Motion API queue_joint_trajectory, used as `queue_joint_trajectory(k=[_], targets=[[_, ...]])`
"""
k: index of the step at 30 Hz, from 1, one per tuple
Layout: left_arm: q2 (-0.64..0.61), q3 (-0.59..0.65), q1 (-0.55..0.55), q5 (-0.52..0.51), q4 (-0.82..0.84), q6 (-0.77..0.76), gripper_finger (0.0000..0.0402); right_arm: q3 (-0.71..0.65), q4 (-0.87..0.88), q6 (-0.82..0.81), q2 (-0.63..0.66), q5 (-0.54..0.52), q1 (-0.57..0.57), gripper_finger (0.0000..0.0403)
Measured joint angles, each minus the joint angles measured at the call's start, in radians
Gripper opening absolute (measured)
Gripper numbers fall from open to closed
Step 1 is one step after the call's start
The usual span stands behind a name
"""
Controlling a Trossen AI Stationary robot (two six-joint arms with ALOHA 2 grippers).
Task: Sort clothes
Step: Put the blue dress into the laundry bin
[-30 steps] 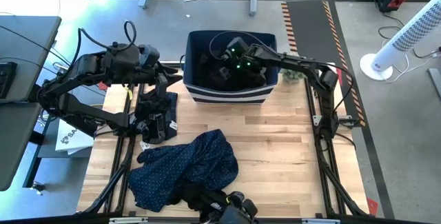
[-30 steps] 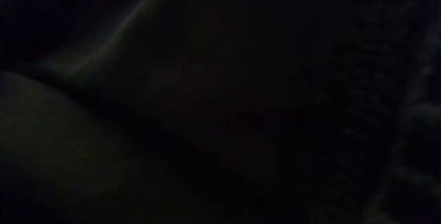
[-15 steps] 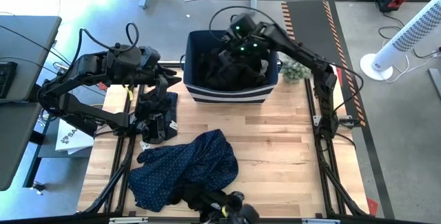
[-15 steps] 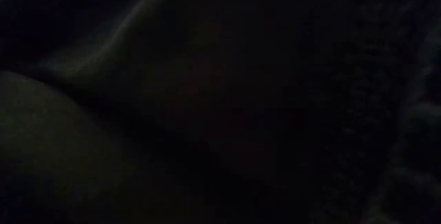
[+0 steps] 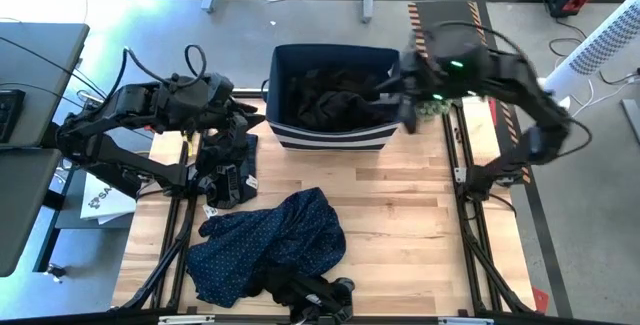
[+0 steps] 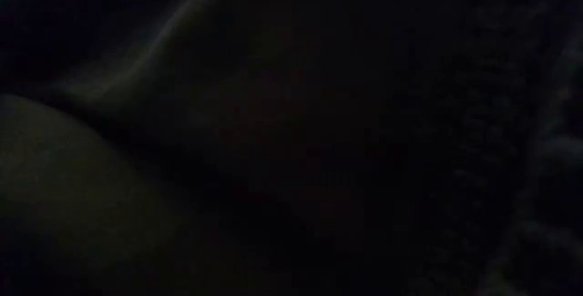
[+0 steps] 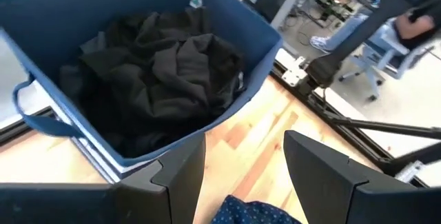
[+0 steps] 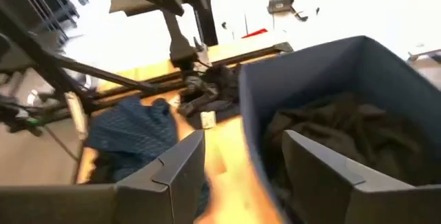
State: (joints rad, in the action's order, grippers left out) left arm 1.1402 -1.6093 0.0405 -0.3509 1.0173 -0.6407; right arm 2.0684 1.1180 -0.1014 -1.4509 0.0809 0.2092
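Observation:
A navy bin [image 5: 335,137] with a white stripe stands at the table's far middle, and black clothes [image 5: 335,97] lie heaped inside it. A navy speckled garment [image 5: 270,240] lies spread on the table's near left part. A black garment [image 5: 226,163] lies crumpled by the left edge. My right gripper [image 5: 398,100] hangs open and empty over the bin's right wall [image 8: 251,107]. My left gripper [image 5: 245,115] is open and empty in the air left of the bin, facing the black clothes [image 7: 162,65]. The low view is dark.
More dark cloth [image 5: 310,290] lies bunched at the table's near edge. A white fan [image 5: 590,55] stands on the floor at the far right. A small green thing [image 5: 430,107] sits right of the bin. Bare wood [image 5: 400,215] stretches over the table's middle and right.
My right gripper has risen out of the bin and swung toward the table's right edge, carrying nothing. The black clothes have stayed in the bin.

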Motion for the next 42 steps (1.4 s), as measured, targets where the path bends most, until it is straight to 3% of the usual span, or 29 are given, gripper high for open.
queue_joint_trajectory(k=[6, 11, 14, 17, 20, 26, 30, 34, 42], targets=[[0.019, 0.066, -0.033, -0.019, 0.009, -0.08, 0.0193, -0.195, -0.007, -0.136, 0.234, -0.123, -0.111, 0.0193], [0.053, 0.148, -0.056, -0.008, 0.001, -0.275, 0.0193, -0.38, -0.048, -0.249, 0.384, -0.191, -0.166, 0.0193], [0.087, 0.201, -0.057, 0.056, 0.008, -0.379, 0.0193, -0.485, -0.106, -0.3, 0.448, -0.186, -0.19, 0.0193], [0.132, 0.239, -0.066, 0.162, 0.008, -0.353, 0.0193, -0.58, -0.166, -0.34, 0.489, -0.182, -0.215, 0.0193], [0.195, 0.25, -0.105, 0.242, 0.028, -0.254, 0.0193, -0.655, -0.23, -0.387, 0.506, -0.18, -0.236, 0.0193], [0.345, 0.25, -0.199, 0.285, 0.106, -0.024, 0.0193, -0.746, -0.372, -0.488, 0.49, -0.179, -0.267, 0.0193], [0.457, 0.25, -0.218, 0.423, 0.18, 0.034, 0.0193, -0.767, -0.442, -0.529, 0.46, -0.179, -0.27, 0.0193], [0.535, 0.274, -0.251, 0.436, 0.2, 0.09, 0.0193, -0.77, -0.491, -0.554, 0.419, -0.179, -0.27, 0.0193], [0.549, 0.576, -0.269, 0.566, -0.171, 0.065, 0.0193, -0.77, -0.545, -0.643, 0.356, -0.179, -0.271, 0.0193]])
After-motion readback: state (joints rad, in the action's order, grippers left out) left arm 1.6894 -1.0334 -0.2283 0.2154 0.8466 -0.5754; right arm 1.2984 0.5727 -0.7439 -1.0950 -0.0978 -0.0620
